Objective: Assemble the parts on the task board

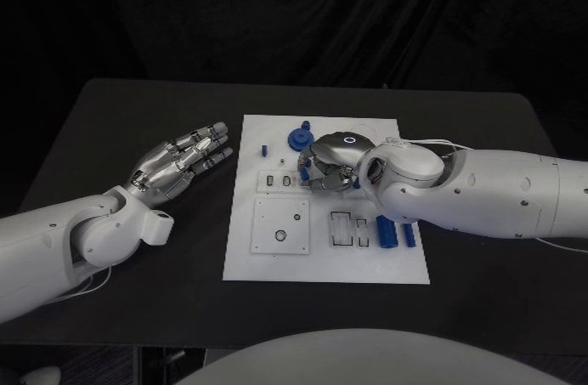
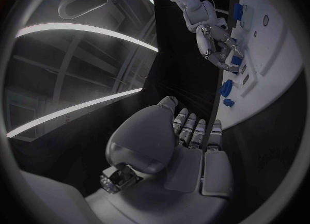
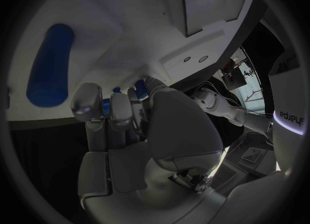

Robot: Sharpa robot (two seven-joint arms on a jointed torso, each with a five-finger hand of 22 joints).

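A white board (image 1: 325, 257) lies in the middle of the black table (image 1: 110, 113), long side running near to far. On its far part stands a round blue part (image 1: 296, 138), with a small blue peg (image 1: 263, 150) to the left of it. Near its right edge, closer in, lie two long blue bars (image 1: 393, 231) side by side, next to a pair of slots. A raised square plate (image 1: 280, 224) with a hole sits on the board's left half.

The right robot hand (image 1: 329, 162) hangs over the board's far middle, palm down, fingers curled toward the surface, and its bulky white arm covers the board's right edge. From the wrist camera its fingertips (image 3: 86, 101) press close to the board, with bits of blue showing between them (image 3: 139, 88); I cannot tell whether it actually holds anything. One long blue bar (image 3: 49, 65) lies off to the side of the fingers.

The left robot hand (image 1: 182, 161) is held above the table just left of the board, fingers straight, spread slightly and pointing far-right, holding nothing.

A word is printed on the robot's body (image 3: 289, 116), too partial to read.
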